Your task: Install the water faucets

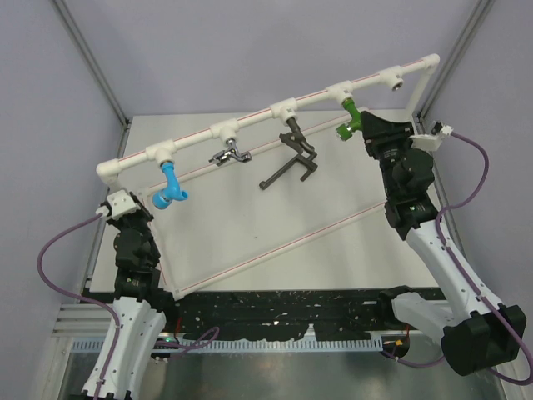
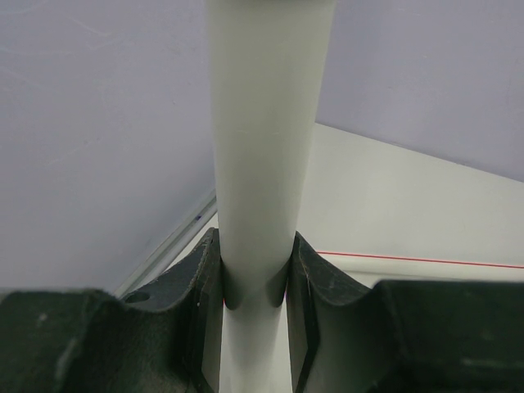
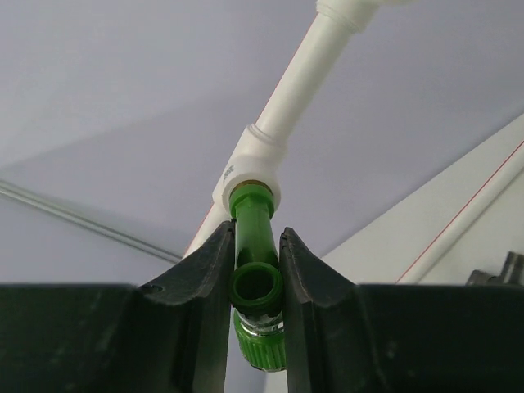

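A white pipe frame (image 1: 250, 121) stands tilted up over the table. Four faucets hang from its tee sockets: blue (image 1: 169, 186), silver chrome (image 1: 231, 155), a long dark T-handled one (image 1: 293, 160) and green (image 1: 351, 122). My right gripper (image 1: 366, 127) is shut on the green faucet (image 3: 255, 262), whose end sits in a white tee socket (image 3: 250, 164). My left gripper (image 1: 117, 200) is shut on the frame's left upright pipe (image 2: 262, 155). The bronze faucet is out of view.
The frame's lower rails with red lines (image 1: 275, 246) lie across the white tabletop (image 1: 350, 200). One tee socket (image 1: 391, 79) at the frame's right end holds nothing. Grey walls surround the table. A black cable track (image 1: 275, 312) runs along the near edge.
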Action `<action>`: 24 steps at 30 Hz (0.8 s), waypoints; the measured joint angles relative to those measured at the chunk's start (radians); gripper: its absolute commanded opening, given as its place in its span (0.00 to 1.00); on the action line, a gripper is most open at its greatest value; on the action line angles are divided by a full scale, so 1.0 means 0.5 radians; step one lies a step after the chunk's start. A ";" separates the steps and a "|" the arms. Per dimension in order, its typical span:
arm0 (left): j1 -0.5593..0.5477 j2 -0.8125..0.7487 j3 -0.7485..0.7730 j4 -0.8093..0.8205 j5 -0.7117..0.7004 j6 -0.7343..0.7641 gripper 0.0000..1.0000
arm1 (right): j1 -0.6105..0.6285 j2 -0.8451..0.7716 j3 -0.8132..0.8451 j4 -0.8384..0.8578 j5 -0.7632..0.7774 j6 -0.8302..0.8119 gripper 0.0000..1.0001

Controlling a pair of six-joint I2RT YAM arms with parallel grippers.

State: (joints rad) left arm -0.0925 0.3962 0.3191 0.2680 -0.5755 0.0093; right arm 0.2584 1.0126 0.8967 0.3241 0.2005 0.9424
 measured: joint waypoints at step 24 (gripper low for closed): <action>-0.026 -0.039 -0.014 -0.010 0.020 0.007 0.00 | -0.064 -0.462 0.073 -0.373 -0.421 -2.149 0.96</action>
State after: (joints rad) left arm -0.1055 0.3767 0.3119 0.2630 -0.5655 0.0128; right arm 0.2264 0.7815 0.9333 0.1375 -0.0101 -0.1322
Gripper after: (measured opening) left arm 0.329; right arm 0.955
